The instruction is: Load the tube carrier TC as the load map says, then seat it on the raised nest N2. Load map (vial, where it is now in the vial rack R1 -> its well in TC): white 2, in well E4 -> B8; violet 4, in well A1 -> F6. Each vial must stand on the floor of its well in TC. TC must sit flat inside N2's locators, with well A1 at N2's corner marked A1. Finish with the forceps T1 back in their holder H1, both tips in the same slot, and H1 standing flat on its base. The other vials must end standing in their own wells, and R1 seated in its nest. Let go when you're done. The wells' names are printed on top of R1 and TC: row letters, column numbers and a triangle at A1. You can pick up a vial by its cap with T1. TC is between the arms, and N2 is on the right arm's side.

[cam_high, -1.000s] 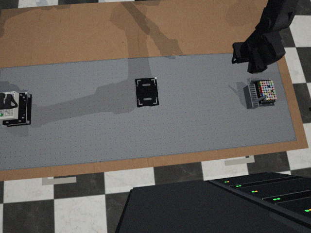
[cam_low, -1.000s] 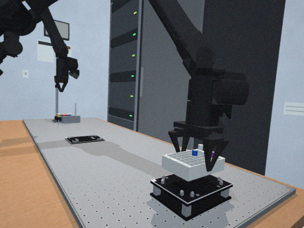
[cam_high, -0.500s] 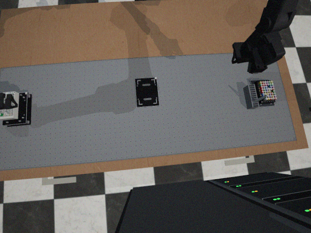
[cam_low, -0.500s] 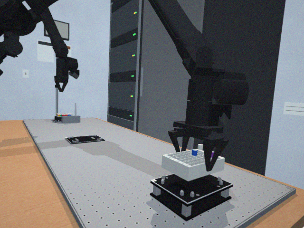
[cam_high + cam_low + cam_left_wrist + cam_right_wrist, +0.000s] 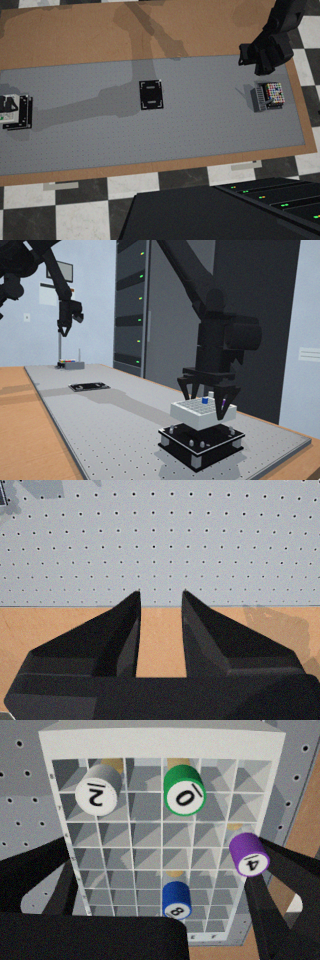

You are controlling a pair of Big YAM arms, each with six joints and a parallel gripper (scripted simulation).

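Note:
My right gripper (image 5: 6, 104) (image 5: 204, 407) (image 5: 161, 840) is shut on the white tube carrier TC (image 5: 11, 117) (image 5: 201, 418) (image 5: 160, 740), gripping it across its sides. It holds TC level just above the black raised nest N2 (image 5: 24, 113) (image 5: 205, 444). In TC stand white vial 2 (image 5: 97, 794) (image 5: 211, 394), violet vial 4 (image 5: 249, 855) (image 5: 223, 402), green vial 0 (image 5: 184, 792) and blue vial 8 (image 5: 176, 901) (image 5: 204, 400). My left gripper (image 5: 261, 69) (image 5: 63, 331) (image 5: 161, 600) is open a little and empty. It hangs high over the table's edge, near the vial rack R1 (image 5: 274, 93) (image 5: 66, 360).
The grey holder H1 (image 5: 259, 99) (image 5: 74, 365) stands beside R1, with the forceps T1 (image 5: 268, 102) (image 5: 79, 353) in it. A flat black nest plate (image 5: 151, 94) (image 5: 89, 386) lies mid-table. A server cabinet (image 5: 131, 304) stands beyond the table.

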